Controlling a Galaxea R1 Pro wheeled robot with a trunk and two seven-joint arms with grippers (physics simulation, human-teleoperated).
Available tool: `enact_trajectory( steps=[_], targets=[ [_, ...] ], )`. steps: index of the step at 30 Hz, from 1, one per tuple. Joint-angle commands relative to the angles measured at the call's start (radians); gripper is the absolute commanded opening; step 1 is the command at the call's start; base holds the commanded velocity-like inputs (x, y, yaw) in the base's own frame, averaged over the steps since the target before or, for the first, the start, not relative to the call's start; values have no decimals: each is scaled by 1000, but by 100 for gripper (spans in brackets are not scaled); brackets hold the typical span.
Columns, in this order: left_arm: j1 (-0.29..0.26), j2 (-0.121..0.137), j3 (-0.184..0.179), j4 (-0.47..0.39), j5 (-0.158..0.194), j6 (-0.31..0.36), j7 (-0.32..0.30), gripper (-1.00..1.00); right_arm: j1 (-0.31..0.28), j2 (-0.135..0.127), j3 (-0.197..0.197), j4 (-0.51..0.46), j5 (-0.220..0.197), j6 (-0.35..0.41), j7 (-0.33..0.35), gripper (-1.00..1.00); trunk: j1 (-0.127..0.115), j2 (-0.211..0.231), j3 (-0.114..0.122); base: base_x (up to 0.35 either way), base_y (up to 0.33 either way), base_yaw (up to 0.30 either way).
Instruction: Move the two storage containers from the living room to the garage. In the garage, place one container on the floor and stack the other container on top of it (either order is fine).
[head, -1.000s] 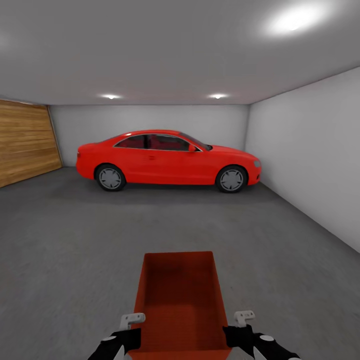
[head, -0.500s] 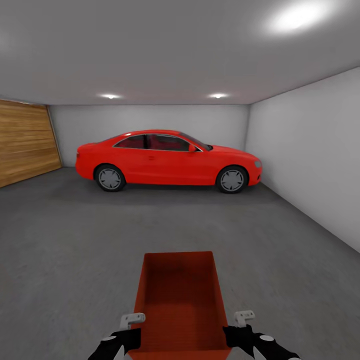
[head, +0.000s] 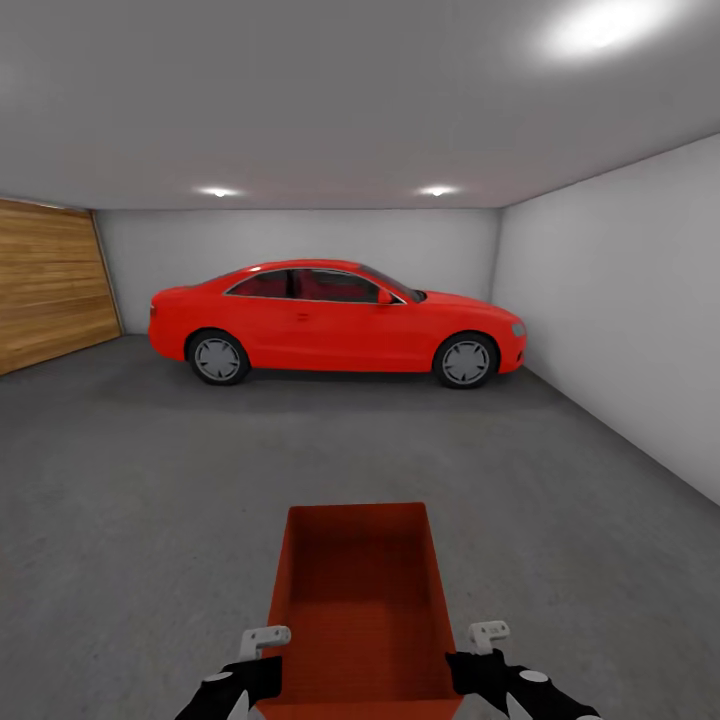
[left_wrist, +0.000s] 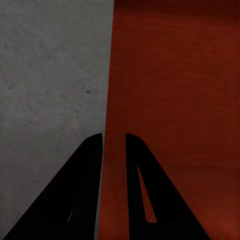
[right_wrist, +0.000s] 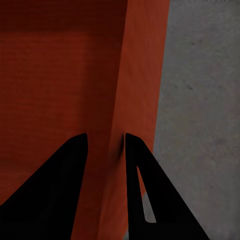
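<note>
- Orange-red rectangular open-topped ribbed storage container (head: 358, 610): held clear of the floor, centred low in the head view, between both arms; long axis pointing away from the robot toward the car.
- Left gripper (left_wrist: 114, 142): clamped over the container's left long wall, one finger inside, one outside.
- Right gripper (right_wrist: 105, 142): clamped likewise on the right long wall; both arms equally near, grips level with each other.
- Dark grey speckled concrete floor (head: 150, 500): open directly beneath and ahead of the container; set-down, by judgement, is a straight lowering.
- Red car (head: 335, 322): parked broadside, well apart, near the back wall.
- Wood-plank panel (head: 50, 285): at the left.
</note>
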Motion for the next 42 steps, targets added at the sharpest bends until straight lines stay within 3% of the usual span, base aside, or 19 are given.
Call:
enact_trajectory(
  steps=[1, 42],
  targets=[
    [0, -2, -19, -5, 13, 6, 3, -100, -1, 7, -17, 4, 15, 64, 9, -100, 0, -2, -2, 7, 0, 0],
    [0, -2, -19, -5, 13, 6, 3, -100, -1, 7, -17, 4, 15, 64, 9, -100, 0, -2, -2, 0, 8, 0]
  ],
)
